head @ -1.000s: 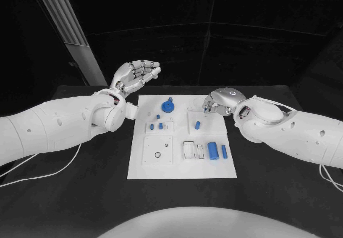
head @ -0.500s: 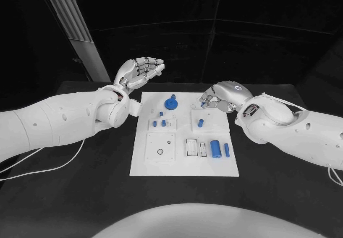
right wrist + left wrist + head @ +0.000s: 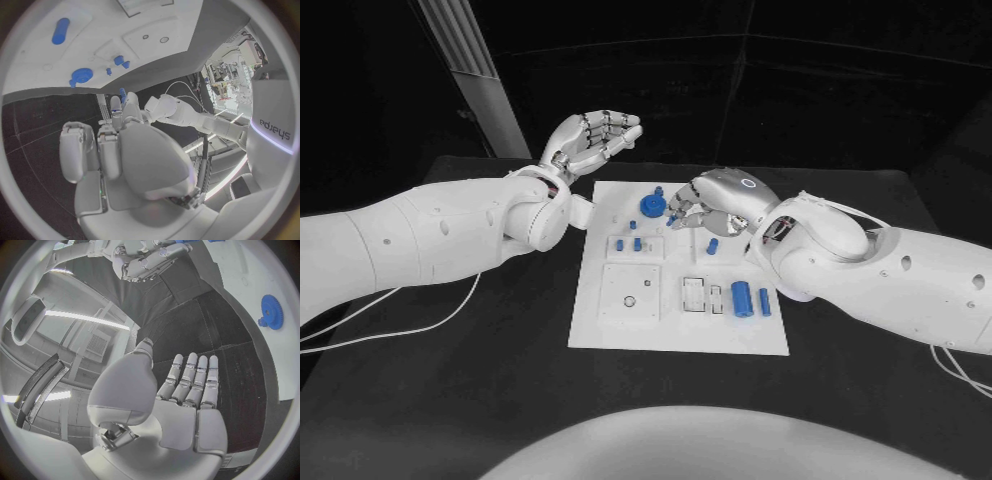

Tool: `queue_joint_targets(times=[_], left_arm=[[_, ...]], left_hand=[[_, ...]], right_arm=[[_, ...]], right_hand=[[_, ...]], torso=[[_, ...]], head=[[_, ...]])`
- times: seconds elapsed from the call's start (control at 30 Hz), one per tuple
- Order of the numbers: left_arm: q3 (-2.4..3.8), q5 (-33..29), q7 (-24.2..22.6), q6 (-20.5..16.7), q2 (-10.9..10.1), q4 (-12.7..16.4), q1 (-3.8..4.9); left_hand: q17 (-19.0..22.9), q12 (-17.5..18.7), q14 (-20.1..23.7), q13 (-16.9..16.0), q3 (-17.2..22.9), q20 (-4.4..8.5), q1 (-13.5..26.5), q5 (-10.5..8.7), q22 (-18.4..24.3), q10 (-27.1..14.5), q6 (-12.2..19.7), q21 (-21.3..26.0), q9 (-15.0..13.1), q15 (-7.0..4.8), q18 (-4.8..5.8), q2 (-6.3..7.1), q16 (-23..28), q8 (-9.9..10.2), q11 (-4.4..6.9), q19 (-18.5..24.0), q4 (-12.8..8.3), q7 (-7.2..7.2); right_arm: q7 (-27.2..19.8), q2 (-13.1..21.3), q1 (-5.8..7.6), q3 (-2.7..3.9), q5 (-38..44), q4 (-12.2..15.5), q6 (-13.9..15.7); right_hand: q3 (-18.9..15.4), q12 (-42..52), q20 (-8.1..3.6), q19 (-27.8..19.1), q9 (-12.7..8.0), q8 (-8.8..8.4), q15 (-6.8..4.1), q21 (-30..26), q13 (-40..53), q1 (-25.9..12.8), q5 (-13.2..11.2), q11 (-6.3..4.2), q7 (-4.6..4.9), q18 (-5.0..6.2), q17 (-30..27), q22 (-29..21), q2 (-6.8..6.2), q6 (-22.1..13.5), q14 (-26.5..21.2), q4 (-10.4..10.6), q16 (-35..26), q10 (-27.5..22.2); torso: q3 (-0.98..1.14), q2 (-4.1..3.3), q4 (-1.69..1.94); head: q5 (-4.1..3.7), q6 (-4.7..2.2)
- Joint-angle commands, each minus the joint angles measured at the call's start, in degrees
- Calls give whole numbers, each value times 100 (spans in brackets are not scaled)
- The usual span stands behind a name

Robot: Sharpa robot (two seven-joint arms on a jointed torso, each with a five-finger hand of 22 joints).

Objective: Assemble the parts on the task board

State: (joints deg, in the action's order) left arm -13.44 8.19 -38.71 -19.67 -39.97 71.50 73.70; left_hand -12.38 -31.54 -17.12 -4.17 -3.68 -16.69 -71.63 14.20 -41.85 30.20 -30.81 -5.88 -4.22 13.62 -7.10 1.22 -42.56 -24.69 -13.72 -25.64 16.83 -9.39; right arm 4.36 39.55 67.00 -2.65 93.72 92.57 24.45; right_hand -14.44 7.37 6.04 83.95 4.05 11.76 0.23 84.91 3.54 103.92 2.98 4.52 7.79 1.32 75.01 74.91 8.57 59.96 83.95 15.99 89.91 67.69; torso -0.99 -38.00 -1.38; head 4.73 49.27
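Task board [image 3: 678, 320]: white plate at centre of the head view, on the black table [image 3: 473, 400]; the parts stand or lie on it.
Right hand [image 3: 711, 202]: above the board's upper middle, fingers curled downward; a small blue piece seems to sit at the fingertips in the right wrist view, but whether it is pinched I cannot tell.
Likely reason: poised to place or seat something near the gear (a judgement).
Blue gear [image 3: 651, 206]: upper part of the board, just left of the right hand.
Small blue pegs [image 3: 627, 242]: below the gear, standing upright.
Blue cylinder [image 3: 741, 298]: lower right of the board, lying flat, a slimmer blue piece beside it.
Left hand [image 3: 593, 140]: upper left of the frame, raised off the board, fingers straight and side by side, holding nothing (probably kept clear of the work).
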Motion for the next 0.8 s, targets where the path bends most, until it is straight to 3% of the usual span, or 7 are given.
queue_joint_targets(times=[0.03, 0.4, 0.8], left_arm=[[3, -16, -1108, 69, 12, -17, 2], [3, -16, -1117, 82, 27, -35, -10], [3, -16, -1117, 82, 27, -37, -13]], left_hand=[[5, -26, 17, 9, -5, 4, 13, 39, 5, -29, 43, 35, 9, -12, 77, -57, -28, -31, -7, -42, -4, -653], [14, -32, 22, 11, -9, 4, 10, 43, 9, -37, 48, 37, 11, -12, 77, -65, -33, -33, -8, -42, -4, -654], [14, -32, 22, 11, -9, 4, 10, 43, 9, -37, 48, 37, 11, -12, 77, -65, -33, -33, -8, -42, -4, -654]], right_arm=[[-69, -107, 7, 3, 67, 6, -429], [-20, -447, -149, -4, 362, -171, -899], [112, -590, -304, -6, 596, -306, -1424]], right_hand=[[40, -36, 24, 355, -5, -35, 34, -9, -8, 32, -27, 17, 37, 1, 1499, 1255, 151, 19, 605, -6, 9, 41], [45, -80, 35, 344, -11, -66, 45, -34, -9, 36, -26, 32, 54, 7, 1499, 1243, 152, 6, 605, 4, 9, 34], [54, -128, 48, 323, -16, -101, 57, -77, -10, 45, -27, 45, 65, 18, 1499, 1223, 155, -14, 605, 9, 9, 21]], torso=[[1, 1, -2], [7, 3, -5], [1, 4, -10]], head=[[36, 43], [116, 73], [135, 73]])
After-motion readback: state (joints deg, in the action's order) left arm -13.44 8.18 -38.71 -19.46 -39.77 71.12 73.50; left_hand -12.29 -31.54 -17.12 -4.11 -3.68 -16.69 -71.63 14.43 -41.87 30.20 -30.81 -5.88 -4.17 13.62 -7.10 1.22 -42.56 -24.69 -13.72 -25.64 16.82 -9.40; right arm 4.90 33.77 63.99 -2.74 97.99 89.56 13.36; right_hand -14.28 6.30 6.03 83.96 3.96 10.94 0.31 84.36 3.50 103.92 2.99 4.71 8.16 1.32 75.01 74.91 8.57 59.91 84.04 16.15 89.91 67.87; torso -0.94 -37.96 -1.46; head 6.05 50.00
